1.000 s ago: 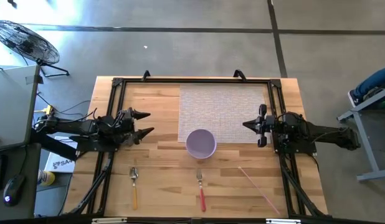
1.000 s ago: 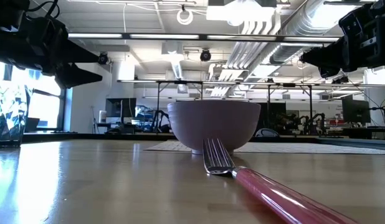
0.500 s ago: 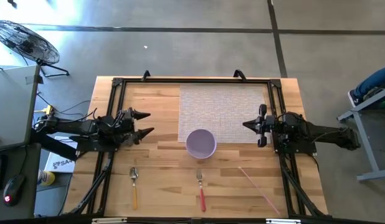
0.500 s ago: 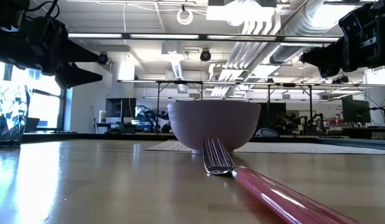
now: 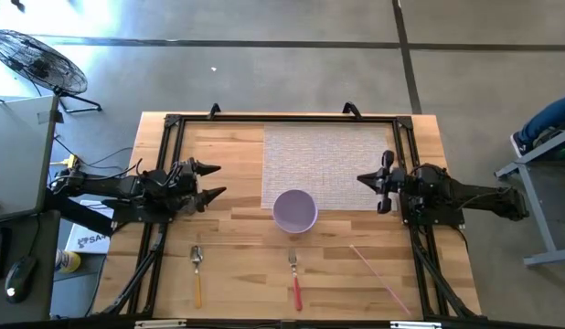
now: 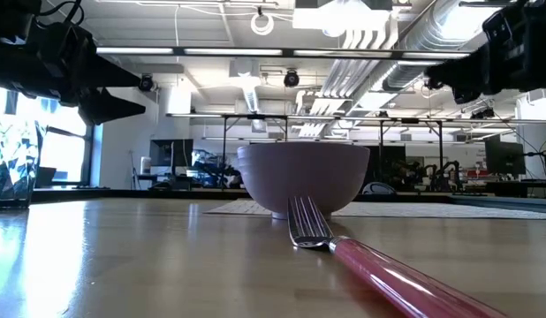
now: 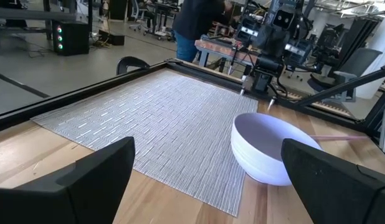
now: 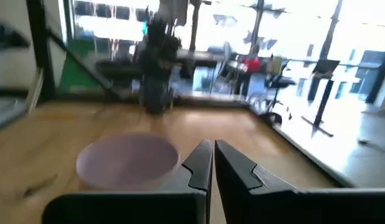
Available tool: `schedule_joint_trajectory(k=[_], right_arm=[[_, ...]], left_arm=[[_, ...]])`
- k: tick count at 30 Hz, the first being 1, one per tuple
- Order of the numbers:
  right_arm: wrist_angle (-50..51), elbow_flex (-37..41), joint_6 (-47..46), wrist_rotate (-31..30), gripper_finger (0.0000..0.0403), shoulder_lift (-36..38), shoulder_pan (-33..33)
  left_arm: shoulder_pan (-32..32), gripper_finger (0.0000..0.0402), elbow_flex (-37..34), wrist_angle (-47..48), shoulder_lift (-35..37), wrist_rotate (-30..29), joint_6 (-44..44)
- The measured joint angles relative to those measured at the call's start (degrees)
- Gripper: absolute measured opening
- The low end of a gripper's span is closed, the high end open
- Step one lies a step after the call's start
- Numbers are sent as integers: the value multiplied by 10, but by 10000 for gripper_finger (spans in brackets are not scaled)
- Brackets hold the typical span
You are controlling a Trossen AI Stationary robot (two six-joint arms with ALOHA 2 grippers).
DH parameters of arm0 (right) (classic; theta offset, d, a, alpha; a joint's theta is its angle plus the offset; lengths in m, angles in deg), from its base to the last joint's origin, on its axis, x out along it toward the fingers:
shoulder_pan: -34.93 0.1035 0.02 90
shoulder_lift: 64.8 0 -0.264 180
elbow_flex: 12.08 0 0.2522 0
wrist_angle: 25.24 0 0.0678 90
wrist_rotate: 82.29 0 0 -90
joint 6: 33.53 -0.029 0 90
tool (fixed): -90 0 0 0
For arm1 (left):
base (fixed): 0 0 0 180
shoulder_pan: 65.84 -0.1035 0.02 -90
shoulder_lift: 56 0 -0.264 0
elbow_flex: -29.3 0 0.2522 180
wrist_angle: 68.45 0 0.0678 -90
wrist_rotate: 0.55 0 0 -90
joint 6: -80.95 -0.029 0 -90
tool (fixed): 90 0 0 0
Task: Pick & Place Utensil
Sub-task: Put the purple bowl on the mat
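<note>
Wooden table (image 5: 237,151), with one grey woven placemat (image 5: 324,164) on its far half. One lilac bowl (image 5: 295,211) upright at the mat's near edge, overlapping it. Three utensils along the near edge, all lying flat and well apart: one spoon (image 5: 197,274) with a yellow handle at left, one fork (image 5: 294,279) with a red handle in the middle just near of the bowl, one thin pink stick (image 5: 381,276) lying slantwise at right. None touched by either arm.

Two grippers, both raised above the table. Left gripper (image 5: 212,181) left of the mat, fingers spread wide, holding nothing. Right gripper (image 5: 376,179) over the mat's right edge, fingers drawn nearly together with only a thin gap, holding nothing. Both pointing inward toward the bowl.
</note>
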Motion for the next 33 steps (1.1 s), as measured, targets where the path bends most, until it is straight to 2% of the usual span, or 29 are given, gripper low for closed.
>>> schedule_joint_trajectory(k=[5,13,19,24,28,33], right_arm=[[-79,0,-85,8,12,0,0],[-125,0,-22,-10,12,0,0],[-133,0,-32,-17,12,0,0],[-166,0,-45,47,12,-5,0],[-192,0,-116,83,20,-44,3],[-245,0,-147,47,48,-148,39]], left_arm=[[0,397,0,0,0,0,0],[0,397,0,0,0,0,0],[0,397,1,0,0,0,0],[0,397,1,0,0,3,0],[0,397,1,0,0,3,0],[0,397,1,5,0,3,0]])
